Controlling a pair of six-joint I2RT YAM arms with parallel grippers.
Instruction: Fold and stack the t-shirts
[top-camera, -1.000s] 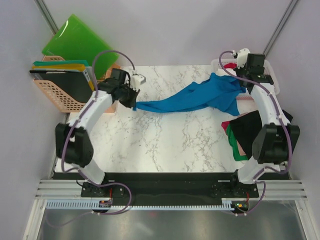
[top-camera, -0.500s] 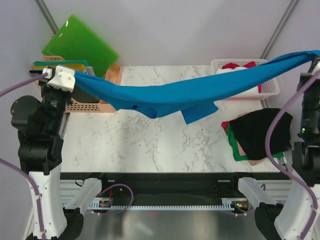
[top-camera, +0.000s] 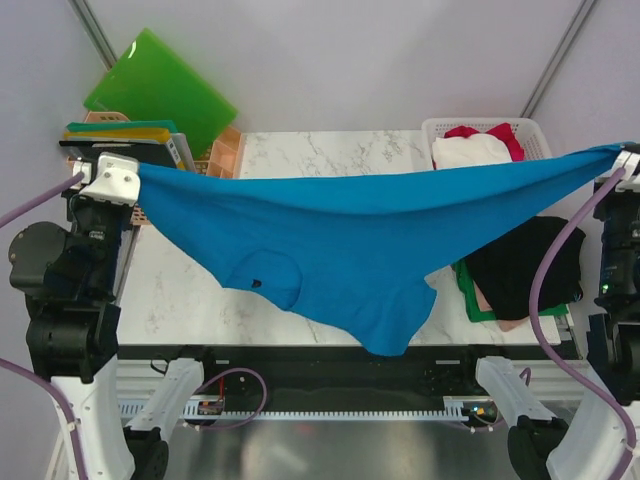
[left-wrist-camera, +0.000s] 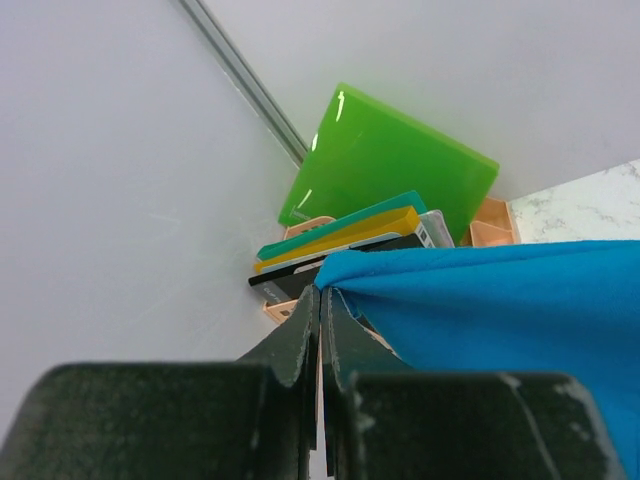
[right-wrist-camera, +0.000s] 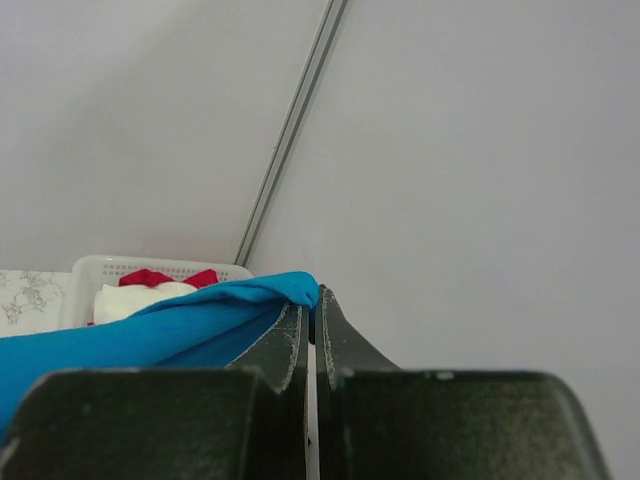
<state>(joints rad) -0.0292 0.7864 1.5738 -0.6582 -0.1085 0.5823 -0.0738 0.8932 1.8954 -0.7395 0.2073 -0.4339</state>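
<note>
The bright blue t-shirt (top-camera: 350, 235) hangs stretched in the air across the whole table, sagging towards the near edge. My left gripper (top-camera: 135, 170) is raised at the far left, shut on one corner of it (left-wrist-camera: 320, 290). My right gripper (top-camera: 622, 152) is raised at the far right, shut on the other corner (right-wrist-camera: 312, 292). The blue cloth (left-wrist-camera: 500, 300) runs off to the right in the left wrist view and off to the left (right-wrist-camera: 150, 335) in the right wrist view. A black t-shirt (top-camera: 520, 265) tops a pile with green (top-camera: 468, 298) and pale pink (top-camera: 505, 322) ones at the right.
A white lattice basket (top-camera: 535, 130) at the back right holds a white (top-camera: 470, 150) and a red (top-camera: 505, 135) shirt. Green plastic folders (top-camera: 160, 85) and a peach basket (top-camera: 225, 150) stand at the back left. Marble tabletop (top-camera: 330, 150) lies under the shirt.
The blue shirt has gone from being held bunched low over the table to hanging high between both arms. Both arms rose and moved apart; the cloth now spreads wider and sags lower.
</note>
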